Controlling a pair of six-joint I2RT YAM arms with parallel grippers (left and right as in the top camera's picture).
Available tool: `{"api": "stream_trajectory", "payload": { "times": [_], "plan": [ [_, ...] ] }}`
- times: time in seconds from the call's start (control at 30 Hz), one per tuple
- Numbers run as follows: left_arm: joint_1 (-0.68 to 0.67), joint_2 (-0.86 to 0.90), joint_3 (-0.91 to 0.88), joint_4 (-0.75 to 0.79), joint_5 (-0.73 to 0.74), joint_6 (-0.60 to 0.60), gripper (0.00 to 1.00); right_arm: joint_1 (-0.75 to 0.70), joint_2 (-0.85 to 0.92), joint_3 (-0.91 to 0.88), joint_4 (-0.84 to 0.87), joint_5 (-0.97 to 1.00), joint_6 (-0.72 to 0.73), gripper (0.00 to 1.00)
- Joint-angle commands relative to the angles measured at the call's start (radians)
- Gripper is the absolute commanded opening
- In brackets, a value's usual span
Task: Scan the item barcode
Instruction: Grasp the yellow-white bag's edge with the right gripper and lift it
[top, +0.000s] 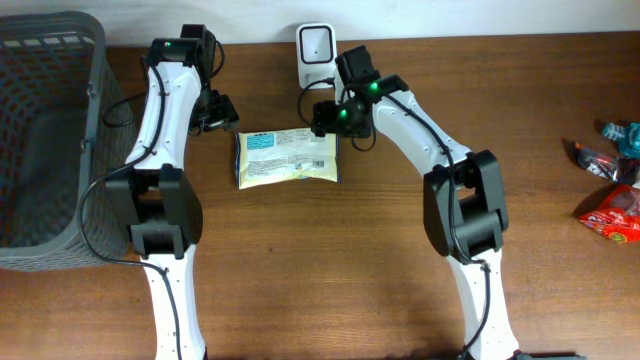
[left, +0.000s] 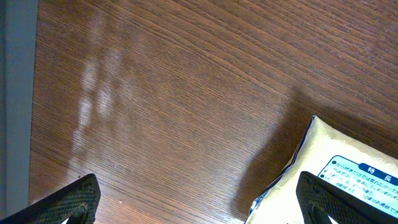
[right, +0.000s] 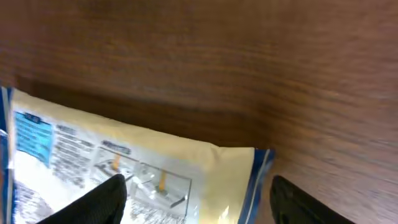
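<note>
left jaws above brown wooden table

White-shelled left arm and right arm, black joints, black cables, green lights.

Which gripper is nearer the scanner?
Right: right gripper sits in front of the scanner, over the packet's right edge; left gripper is farther, off the packet's left edge.

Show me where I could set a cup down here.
Bare wood lies between the right arm and the snack packets, and in front of the pouch, out to the left arm. It is crowded from the pouch up to the scanner.
</note>
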Motion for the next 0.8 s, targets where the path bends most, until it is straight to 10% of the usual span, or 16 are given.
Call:
{"api": "stream_trajectory", "payload": {
  "times": [0.0,0.1,0.2,0.57,0.77],
  "plan": [
    [0.0,0.008,-0.008,-0.001,0.004,-0.016,0.99,-0.004,0.048,-0.006,0.014,-0.112,0.005,0.71],
    [0.0,0.008,-0.008,-0.001,0.004,-0.016,0.99,0.003,0.058,-0.006,0.0,-0.113,0.005,0.58],
    [0.0,0.008,-0.008,-0.001,0.004,-0.016,0.99,0.003,0.062,-0.006,-0.003,-0.071,0.005,0.04],
    [0.0,0.008,-0.008,-0.001,0.004,-0.016,0.99,-0.089,0.033,0.102,-0.184,-0.047,-0.056,0.04],
    [0.0,0.008,-0.008,-0.001,0.004,-0.016,0.99,-0.099,0.032,0.614,-0.7,0.428,-0.026,0.04]
  ]
}}
